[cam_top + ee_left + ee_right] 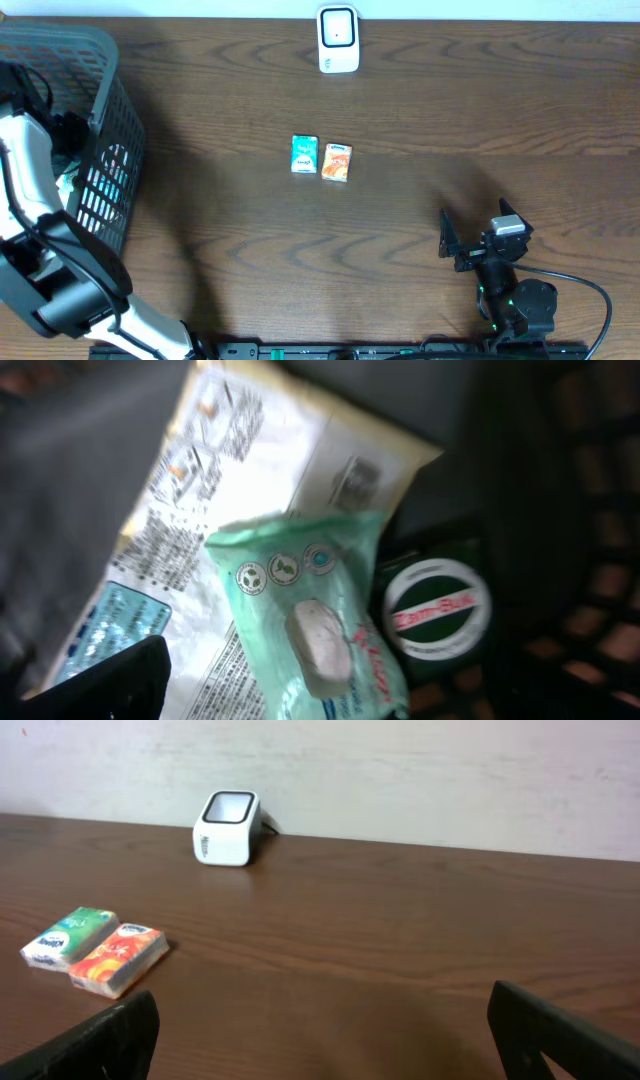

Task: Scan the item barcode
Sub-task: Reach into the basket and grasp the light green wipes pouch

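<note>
While the left gripper (320,695) hangs inside the basket (112,150), one finger (105,680) stands well apart from the other, and the gripper is wide open. The green wipes pack (310,610) lies just beneath it. This looks like the picking step: next it must close on the pack and lift it to the scanner (338,40). The right gripper (325,1030) stands wide apart and empty.

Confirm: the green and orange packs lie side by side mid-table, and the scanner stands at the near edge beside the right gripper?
No. The green pack and orange pack do lie side by side mid-table, but the scanner stands at the far edge, away from the right gripper, as the overhead view shows.
</note>
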`<state>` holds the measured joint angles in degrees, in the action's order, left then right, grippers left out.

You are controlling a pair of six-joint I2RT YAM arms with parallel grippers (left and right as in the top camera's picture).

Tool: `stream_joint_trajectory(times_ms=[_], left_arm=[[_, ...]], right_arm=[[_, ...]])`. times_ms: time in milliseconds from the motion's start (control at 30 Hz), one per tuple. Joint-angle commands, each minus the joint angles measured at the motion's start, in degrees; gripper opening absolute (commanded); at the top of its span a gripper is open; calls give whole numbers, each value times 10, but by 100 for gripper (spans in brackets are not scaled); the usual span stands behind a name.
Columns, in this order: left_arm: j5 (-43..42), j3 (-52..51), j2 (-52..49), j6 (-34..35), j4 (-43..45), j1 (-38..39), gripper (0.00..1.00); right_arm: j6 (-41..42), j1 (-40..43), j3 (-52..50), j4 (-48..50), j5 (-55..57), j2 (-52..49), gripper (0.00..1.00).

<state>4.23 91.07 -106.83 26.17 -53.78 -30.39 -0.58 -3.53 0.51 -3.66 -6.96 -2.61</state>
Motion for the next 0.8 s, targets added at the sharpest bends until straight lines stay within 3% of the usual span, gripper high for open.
stream_joint_trajectory(times_ms=[0,133,200,333,533,567,767], left_arm=[[1,-21,-39,7,8,-3,98],[-2,-21,-74,7,17,-3,98],[-3,-21,-88,7,20,-3,89],[-3,-21,-98,7,22,-3,59],[-3,-17,-88,5,22,-3,49],[-3,-15,-83,4,20,-3,44],[-3,-7,-13,-9,21,-4,42]], right_arm=[[8,3,-2,-2,2,1,99],[8,3,-2,-2,2,1,99],[8,3,-2,-2,2,1,99],[8,3,-2,-2,2,1,99],[8,3,-2,-2,2,1,99],[8,3,-2,-2,2,1,99],[8,3,-2,-2,2,1,99]])
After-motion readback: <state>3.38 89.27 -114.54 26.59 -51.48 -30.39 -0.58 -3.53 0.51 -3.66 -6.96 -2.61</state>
